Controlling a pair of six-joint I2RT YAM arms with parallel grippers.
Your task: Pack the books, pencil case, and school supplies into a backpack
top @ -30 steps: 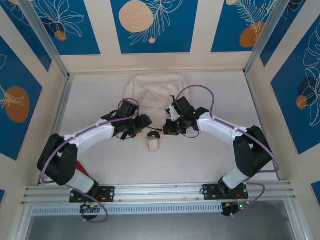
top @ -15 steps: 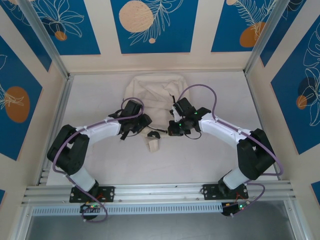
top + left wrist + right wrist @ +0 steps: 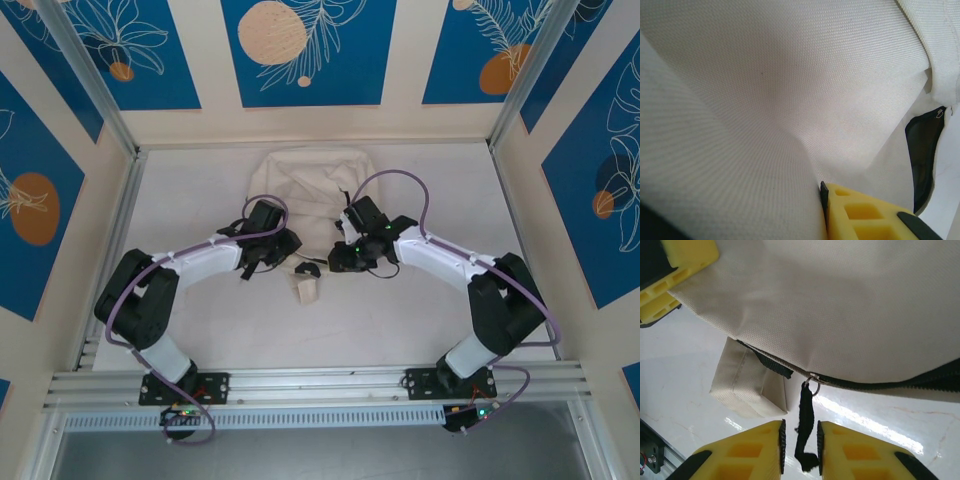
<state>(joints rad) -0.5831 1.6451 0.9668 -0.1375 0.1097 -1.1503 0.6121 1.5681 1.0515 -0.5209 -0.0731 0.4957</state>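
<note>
- The table [image 3: 420, 310] is white and shiny.
- The backpack [image 3: 308, 180] lies flat on the table, near the back and in the middle. It is cream cloth. Its near edge is by both claws.
- The left claw [image 3: 285, 248] is at the near left edge of the backpack. In its own camera the cloth [image 3: 790, 90] is pressed up close, and one yellow finger [image 3: 860, 212] shows at the bottom. A dark gap [image 3: 922, 160] shows at the right. This claw is open only a little.
- The right claw [image 3: 800, 432] is at the near right edge of the backpack, just above the table. It is open only a little.
- A cream strap end [image 3: 747, 387] lies folded on the table, just beside the backpack's edge.
- A black zip [image 3: 890, 382] runs along that edge.
- A black pull [image 3: 805, 420] hangs from a small ring [image 3: 812, 377] on the zip. It sits between the right claw's two fingers, with thin gaps beside it.
</note>
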